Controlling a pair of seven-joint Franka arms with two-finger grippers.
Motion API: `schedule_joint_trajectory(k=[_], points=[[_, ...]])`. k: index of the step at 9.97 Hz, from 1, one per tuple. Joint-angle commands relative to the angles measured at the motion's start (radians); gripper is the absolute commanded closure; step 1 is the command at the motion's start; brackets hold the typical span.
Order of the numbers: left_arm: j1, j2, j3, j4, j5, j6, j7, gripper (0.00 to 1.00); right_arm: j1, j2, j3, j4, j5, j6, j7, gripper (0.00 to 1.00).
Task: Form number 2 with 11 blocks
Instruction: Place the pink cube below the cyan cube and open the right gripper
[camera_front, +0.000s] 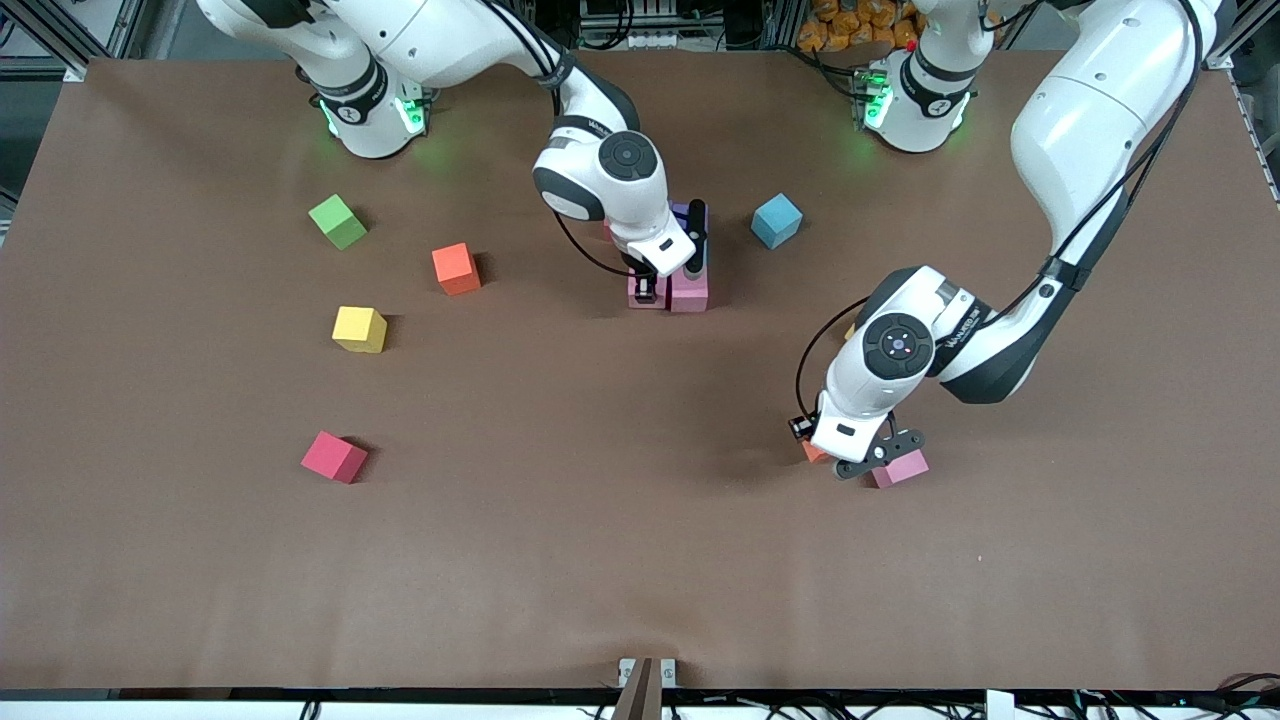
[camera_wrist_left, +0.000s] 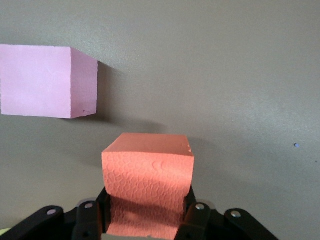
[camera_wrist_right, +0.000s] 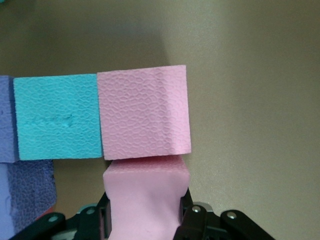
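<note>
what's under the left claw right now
The left claw is shut on an orange block, low over the brown table. A pink block sits apart beside it. The orange block is held clear of the table.

robot lab: aluminium framing (camera_front: 60, 40), cabling (camera_front: 640, 25) around brown table (camera_front: 600, 550).

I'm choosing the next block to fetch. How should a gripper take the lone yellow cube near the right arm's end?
Come straight down on the yellow cube and close on two opposite side faces; it sits flat, slightly turned, so rotate the fingers to match. Nothing stands close beside it.
</note>
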Motion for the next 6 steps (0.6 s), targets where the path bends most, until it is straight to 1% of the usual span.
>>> schedule_joint_trajectory(k=[1, 3, 6], points=[[0.001, -0.028, 0.002, -0.013, -0.03, -0.017, -0.01, 0.75, 0.015, 0.001, -0.009, 0.001, -0.026, 0.01, 0.025, 0.74], [0.004, -0.028, 0.002, -0.013, -0.03, -0.017, -0.01, 0.75, 0.018, 0.01, -0.013, 0.001, -0.023, 0.044, 0.025, 0.74], [0.005, -0.028, 0.002, -0.013, -0.03, -0.017, -0.013, 0.75, 0.044, 0.01, -0.041, 0.007, -0.023, 0.044, 0.025, 0.74]])
